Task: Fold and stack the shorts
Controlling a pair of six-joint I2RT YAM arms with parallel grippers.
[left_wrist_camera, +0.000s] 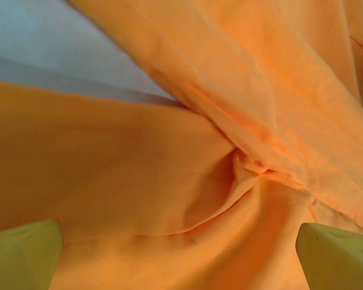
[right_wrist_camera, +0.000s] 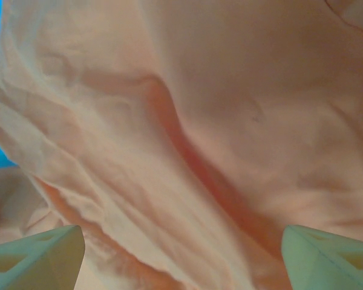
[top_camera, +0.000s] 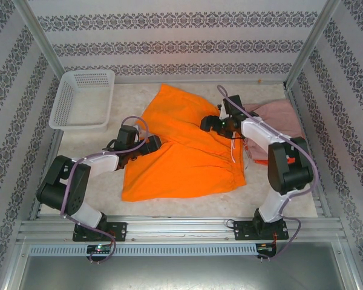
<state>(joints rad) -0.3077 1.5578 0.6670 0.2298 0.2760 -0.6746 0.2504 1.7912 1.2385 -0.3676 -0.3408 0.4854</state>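
Patterned walls ring orange shorts (top_camera: pixel 181 163) mid-frame, where the open left gripper (top_camera: pixel 156 144) and open right gripper (top_camera: pixel 206 125) should pinch matching edges.

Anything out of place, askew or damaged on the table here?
Nothing spilled or damaged. The orange shorts lie rumpled and askew in the middle of the table, one leg angled toward the far side; the pink shorts sit folded at its right edge.

Pale table (top_camera: pixel 187 204) — orange shorts (top_camera: pixel 181 154) spread mid-table, pink shorts (top_camera: pixel 279 118) far right, white basket (top_camera: pixel 58 109) far left.
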